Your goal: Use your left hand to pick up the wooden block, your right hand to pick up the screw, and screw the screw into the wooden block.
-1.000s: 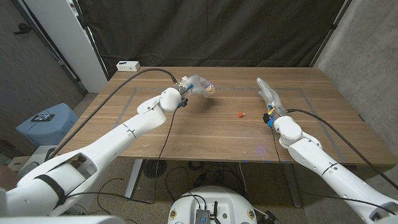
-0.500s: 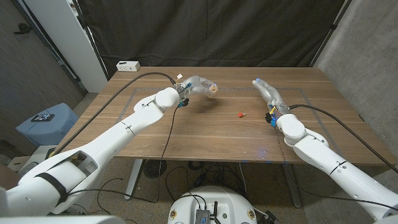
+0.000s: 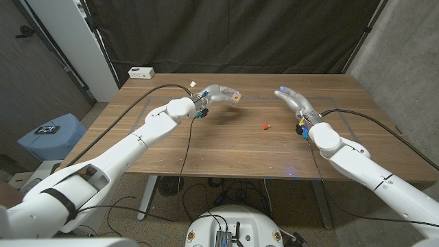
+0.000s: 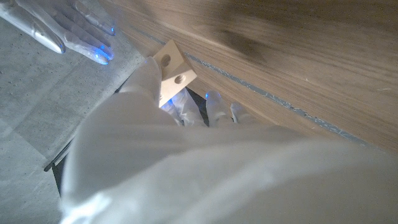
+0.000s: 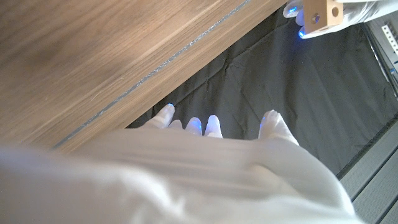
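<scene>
My left hand [image 3: 218, 93] holds the small wooden block [image 3: 235, 98] lifted above the table's far middle. In the left wrist view the block [image 4: 171, 67] shows two holes and sits at my fingertips. The right wrist view catches the same block [image 5: 324, 14] in the left hand's fingers. A small red screw [image 3: 265, 126] lies on the table between the arms. My right hand [image 3: 291, 97] hovers open above the far right of the table, behind and to the right of the screw, fingers [image 5: 198, 125] spread with nothing in them.
A white power strip [image 3: 141, 72] lies at the table's far left corner. Black cables run along both arms. A blue bin [image 3: 52, 135] stands on the floor to the left. Black curtain hangs behind the wooden table [image 3: 226, 151].
My left hand has turned with the block but barely shifted. My right hand has turned a little and barely shifted, its fingers still open.
</scene>
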You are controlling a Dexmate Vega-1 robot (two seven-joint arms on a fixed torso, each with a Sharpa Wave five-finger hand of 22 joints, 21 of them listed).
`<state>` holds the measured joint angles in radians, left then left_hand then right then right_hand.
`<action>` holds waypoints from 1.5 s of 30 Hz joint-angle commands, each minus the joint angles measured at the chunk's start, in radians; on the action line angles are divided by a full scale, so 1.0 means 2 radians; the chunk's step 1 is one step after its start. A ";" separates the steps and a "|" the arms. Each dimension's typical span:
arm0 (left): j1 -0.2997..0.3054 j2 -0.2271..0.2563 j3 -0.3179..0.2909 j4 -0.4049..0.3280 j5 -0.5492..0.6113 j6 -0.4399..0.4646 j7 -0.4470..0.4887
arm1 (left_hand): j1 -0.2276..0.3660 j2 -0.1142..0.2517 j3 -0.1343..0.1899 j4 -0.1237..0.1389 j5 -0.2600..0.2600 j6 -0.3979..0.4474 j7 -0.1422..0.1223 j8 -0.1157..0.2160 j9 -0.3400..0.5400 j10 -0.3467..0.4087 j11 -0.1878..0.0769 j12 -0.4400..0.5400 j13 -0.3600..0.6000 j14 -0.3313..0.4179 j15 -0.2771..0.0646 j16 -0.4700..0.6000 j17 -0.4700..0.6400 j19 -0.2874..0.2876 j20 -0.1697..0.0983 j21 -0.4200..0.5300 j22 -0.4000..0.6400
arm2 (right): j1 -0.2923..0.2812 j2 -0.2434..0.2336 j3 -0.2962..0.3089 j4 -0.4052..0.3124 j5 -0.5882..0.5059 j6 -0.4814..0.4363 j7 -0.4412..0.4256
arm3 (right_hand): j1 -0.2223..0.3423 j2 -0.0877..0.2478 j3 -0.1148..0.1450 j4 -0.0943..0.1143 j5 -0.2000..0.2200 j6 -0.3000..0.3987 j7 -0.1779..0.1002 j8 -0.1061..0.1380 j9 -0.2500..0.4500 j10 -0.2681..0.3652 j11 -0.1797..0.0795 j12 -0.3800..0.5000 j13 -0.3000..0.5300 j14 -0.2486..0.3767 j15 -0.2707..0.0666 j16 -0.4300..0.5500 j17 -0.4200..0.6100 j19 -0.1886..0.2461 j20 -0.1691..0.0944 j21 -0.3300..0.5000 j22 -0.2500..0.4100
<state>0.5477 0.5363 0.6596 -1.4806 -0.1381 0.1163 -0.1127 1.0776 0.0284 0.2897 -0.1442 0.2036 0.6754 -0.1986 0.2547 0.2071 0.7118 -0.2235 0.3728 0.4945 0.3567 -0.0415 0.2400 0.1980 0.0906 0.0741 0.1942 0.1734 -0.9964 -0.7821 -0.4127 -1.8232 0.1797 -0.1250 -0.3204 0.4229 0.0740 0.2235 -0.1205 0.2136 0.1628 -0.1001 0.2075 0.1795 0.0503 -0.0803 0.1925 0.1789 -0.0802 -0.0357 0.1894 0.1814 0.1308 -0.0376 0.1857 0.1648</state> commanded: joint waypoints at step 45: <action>-0.054 -0.044 0.011 0.181 -0.090 -0.129 -0.096 | -0.006 0.021 -0.016 -0.001 0.002 0.007 -0.005 -0.006 0.005 0.001 0.000 -0.015 0.024 -0.005 -0.056 0.014 0.014 -0.013 0.013 0.001 0.003 | 0.053 -0.140 -0.062 -0.136 -0.204 -0.200 0.125 | 0.036 -0.039 0.001 -0.026 -0.006 0.040 -0.010 0.008 0.006 -0.005 -0.008 -0.001 0.004 0.014 -0.009 0.004 0.001 0.022 -0.011 0.003 0.001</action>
<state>0.4675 0.4624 0.6702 -1.1758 -0.3235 -0.1132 -0.2738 1.0646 0.0629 0.2600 -0.1464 0.2034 0.6761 -0.2066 0.2384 0.2115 0.7077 -0.2196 0.3447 0.5351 0.3458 -0.0413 0.2594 0.2211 0.0715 0.0930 0.1942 0.1746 -0.9338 -1.0234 -0.4940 -2.0714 -0.1458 -0.4915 -0.1532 0.4793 -0.0033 0.2201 -0.1646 0.1965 0.2407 -0.1080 0.2191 0.1888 0.0443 -0.0861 0.1924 0.1839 -0.0570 -0.0340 0.1973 0.1816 0.1647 -0.0392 0.1857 0.1628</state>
